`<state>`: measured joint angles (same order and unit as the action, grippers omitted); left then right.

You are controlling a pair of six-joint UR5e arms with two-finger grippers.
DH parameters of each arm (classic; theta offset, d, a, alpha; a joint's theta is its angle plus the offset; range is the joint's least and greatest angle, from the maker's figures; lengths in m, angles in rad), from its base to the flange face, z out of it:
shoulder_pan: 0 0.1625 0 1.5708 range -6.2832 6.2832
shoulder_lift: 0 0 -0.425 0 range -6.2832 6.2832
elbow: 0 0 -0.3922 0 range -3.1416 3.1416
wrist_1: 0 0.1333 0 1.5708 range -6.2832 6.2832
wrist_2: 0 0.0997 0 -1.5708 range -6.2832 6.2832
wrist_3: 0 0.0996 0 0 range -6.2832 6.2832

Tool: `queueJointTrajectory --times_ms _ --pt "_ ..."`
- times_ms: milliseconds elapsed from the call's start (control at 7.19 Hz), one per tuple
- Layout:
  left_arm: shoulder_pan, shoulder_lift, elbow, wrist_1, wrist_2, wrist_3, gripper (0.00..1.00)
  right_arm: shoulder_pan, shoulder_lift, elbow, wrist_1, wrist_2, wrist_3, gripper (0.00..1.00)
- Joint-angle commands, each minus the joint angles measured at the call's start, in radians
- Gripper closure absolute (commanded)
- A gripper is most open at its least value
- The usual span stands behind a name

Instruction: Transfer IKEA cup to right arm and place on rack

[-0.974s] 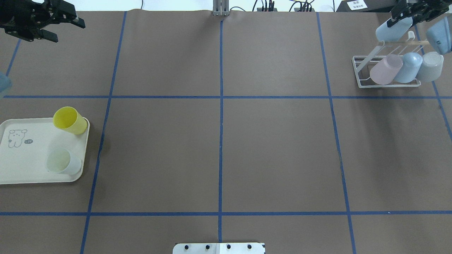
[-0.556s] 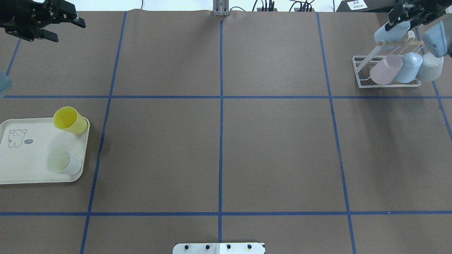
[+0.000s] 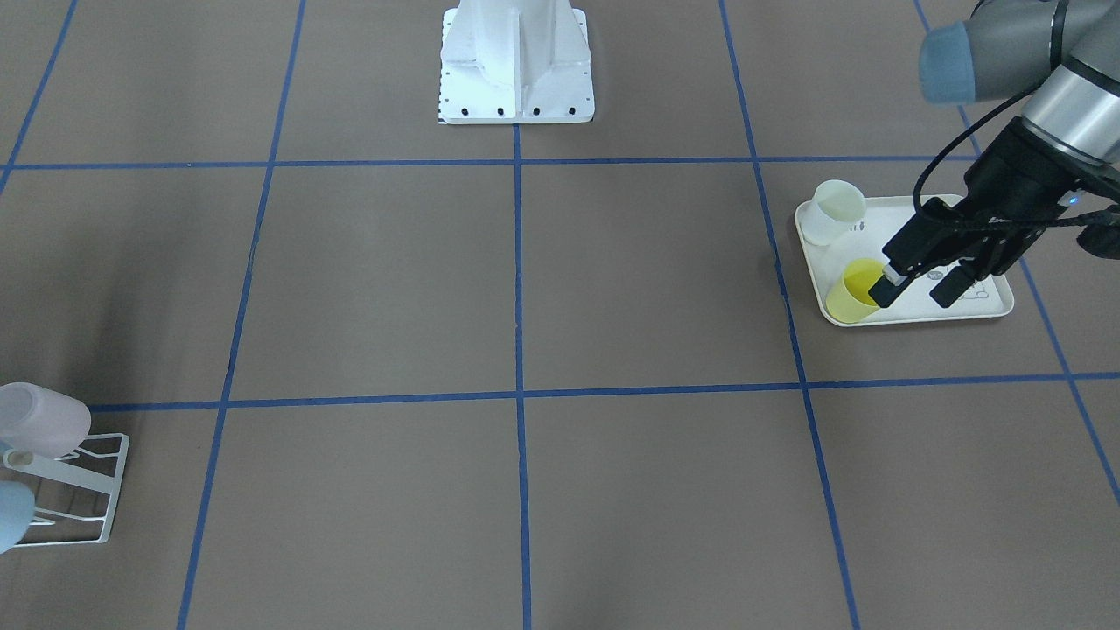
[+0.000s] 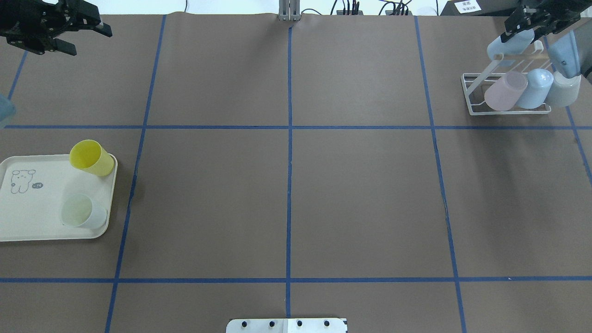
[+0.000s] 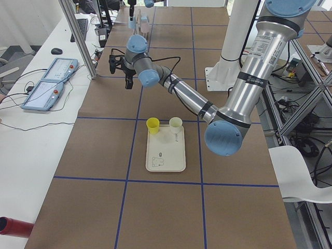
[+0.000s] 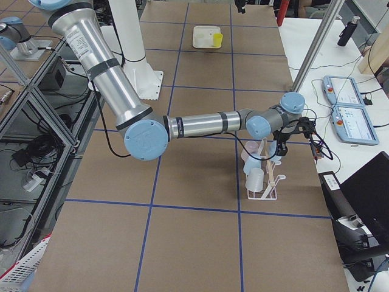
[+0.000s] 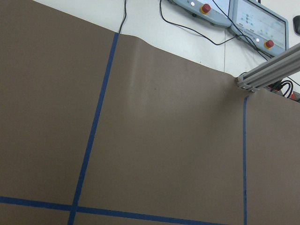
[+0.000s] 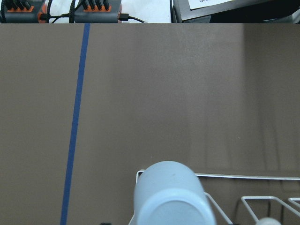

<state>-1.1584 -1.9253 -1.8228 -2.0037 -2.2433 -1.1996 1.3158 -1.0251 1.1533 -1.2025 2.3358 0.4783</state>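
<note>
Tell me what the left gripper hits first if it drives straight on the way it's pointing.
Probably the bare brown table cover. The left gripper points down at it, and its wrist view shows only that cover and blue tape ahead; the gripper is well above it.

Rack (image 3: pixel 77 490) cropped at front view's left edge; blue cup (image 8: pixel 171 194) rim hidden.

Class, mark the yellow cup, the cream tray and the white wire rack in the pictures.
yellow cup (image 4: pixel 101 165): overhead view, side wall.
cream tray (image 4: pixel 34 213): overhead view, bare floor.
white wire rack (image 4: pixel 508 112): overhead view, front base rail.
</note>
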Motion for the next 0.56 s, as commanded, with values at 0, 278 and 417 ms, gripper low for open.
queueJointTrajectory --times_ms 0,278,417 --pt "-0.001 0.058 -0.030 0.000 0.001 0.002 0.00 -0.001 0.002 0.003 0.003 -0.001 0.000 0.00" --pt "0.011 0.147 -0.073 0.000 -0.001 0.044 0.00 0.006 0.013 0.054 -0.006 0.010 0.016 0.00" --pt "0.011 0.245 -0.137 0.002 -0.001 0.134 0.00 0.007 -0.003 0.104 -0.003 0.023 0.058 0.00"
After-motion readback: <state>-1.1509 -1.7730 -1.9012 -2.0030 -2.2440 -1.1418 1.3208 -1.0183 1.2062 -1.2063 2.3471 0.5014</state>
